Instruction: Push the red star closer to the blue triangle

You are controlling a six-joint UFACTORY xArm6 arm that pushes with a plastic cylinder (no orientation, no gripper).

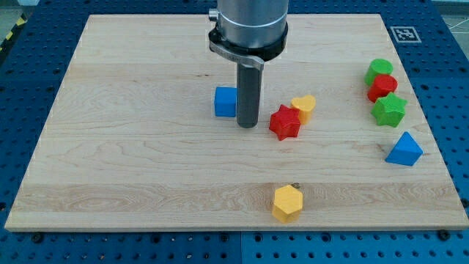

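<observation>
Red star block (285, 122) lies mid-tabletop (132, 169), touching a yellow block (304, 105), well left of the blue triangle block (404, 150). No pincer: the rod's tip (248, 125) rests just left of the star, beside a blue cube (226, 102).

blue cube (226, 102), yellow heart (304, 105), yellow hexagon (287, 203), green blocks (388, 110), red cylinder (382, 87)

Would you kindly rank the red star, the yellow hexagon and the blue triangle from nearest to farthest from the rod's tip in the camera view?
Measured from my tip:
1. The red star, just to the view's right of the tip.
2. The yellow hexagon, toward the view's bottom, near the board's front edge.
3. The blue triangle, far off at the view's right.
</observation>
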